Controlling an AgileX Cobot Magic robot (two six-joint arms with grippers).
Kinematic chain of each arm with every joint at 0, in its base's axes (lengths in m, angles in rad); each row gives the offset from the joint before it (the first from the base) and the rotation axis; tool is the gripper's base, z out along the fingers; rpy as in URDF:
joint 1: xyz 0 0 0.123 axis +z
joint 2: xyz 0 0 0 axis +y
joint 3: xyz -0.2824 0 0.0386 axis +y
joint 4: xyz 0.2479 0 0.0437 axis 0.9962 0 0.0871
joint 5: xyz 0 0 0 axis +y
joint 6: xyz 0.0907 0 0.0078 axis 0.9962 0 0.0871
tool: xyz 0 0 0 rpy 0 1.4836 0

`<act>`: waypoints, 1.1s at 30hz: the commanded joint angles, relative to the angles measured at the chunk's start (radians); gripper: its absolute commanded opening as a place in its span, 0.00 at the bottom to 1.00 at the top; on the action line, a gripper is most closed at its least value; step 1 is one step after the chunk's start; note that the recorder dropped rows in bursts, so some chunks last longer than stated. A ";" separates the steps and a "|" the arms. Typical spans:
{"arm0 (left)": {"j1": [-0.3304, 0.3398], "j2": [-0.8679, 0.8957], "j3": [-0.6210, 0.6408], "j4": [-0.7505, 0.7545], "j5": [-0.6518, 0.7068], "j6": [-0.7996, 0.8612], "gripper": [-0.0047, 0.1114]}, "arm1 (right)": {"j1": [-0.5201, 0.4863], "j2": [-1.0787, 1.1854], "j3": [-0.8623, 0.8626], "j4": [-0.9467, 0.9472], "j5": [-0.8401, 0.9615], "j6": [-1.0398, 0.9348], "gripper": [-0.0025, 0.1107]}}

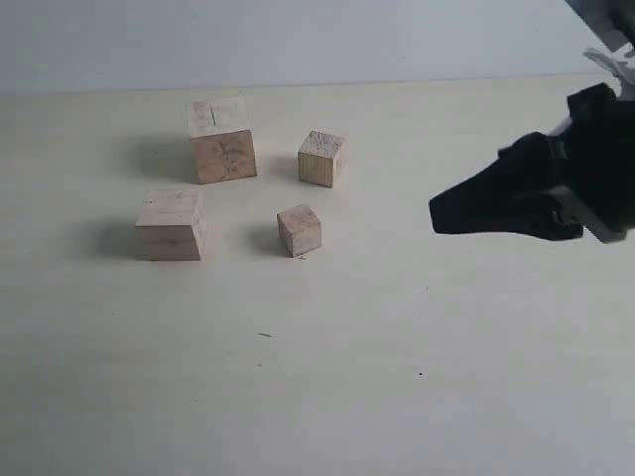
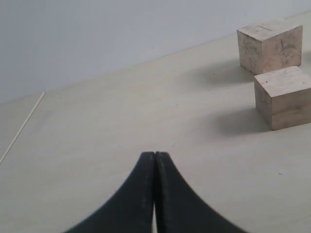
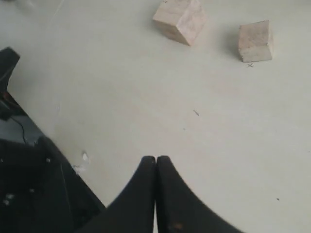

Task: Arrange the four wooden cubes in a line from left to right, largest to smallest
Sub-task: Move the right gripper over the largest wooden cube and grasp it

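1. Since my left gripper [image 2: 155,156] is missing from the exterior view, I go by its wrist camera. Its jaws are pressed together on nothing, well above the table [image 1: 417,416], and I judge it is parked left of the cubes.
2. Second cube [image 1: 171,224] sits leftmost. The largest cube [image 1: 221,141] stands just behind it, apart and closer to the far edge.
3. Smallest cube [image 1: 299,230] and third cube [image 1: 321,158] mirror that pair, with the third nearer the far edge.
4. Together they make a loose square, not a row, so nothing is sorted yet. The largest needs the leftmost spot.
5. Right gripper [image 1: 437,213] hangs toward the right edge, well apart from the cubes. It is clenched and empty, tips aimed at them, and must open before any grasp.
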 commanded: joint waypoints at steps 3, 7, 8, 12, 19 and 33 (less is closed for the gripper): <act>-0.007 -0.005 0.003 0.001 -0.013 -0.003 0.04 | 0.002 0.128 -0.026 0.304 -0.085 -0.305 0.02; -0.007 -0.005 0.003 0.001 -0.013 -0.003 0.04 | 0.070 0.234 -0.100 0.260 -0.172 -0.310 0.02; -0.007 -0.005 0.003 0.001 -0.013 -0.003 0.04 | 0.097 0.260 -0.121 0.248 -0.208 -0.308 0.02; -0.007 -0.005 0.003 0.001 -0.013 -0.003 0.04 | 0.202 0.358 -0.205 0.178 -0.367 -0.238 0.02; -0.007 -0.005 0.003 0.001 -0.013 -0.003 0.04 | 0.347 0.568 -0.401 -0.192 -0.508 0.108 0.03; -0.007 -0.005 0.003 0.001 -0.013 -0.003 0.04 | 0.431 0.990 -0.889 -0.788 -0.481 0.567 0.61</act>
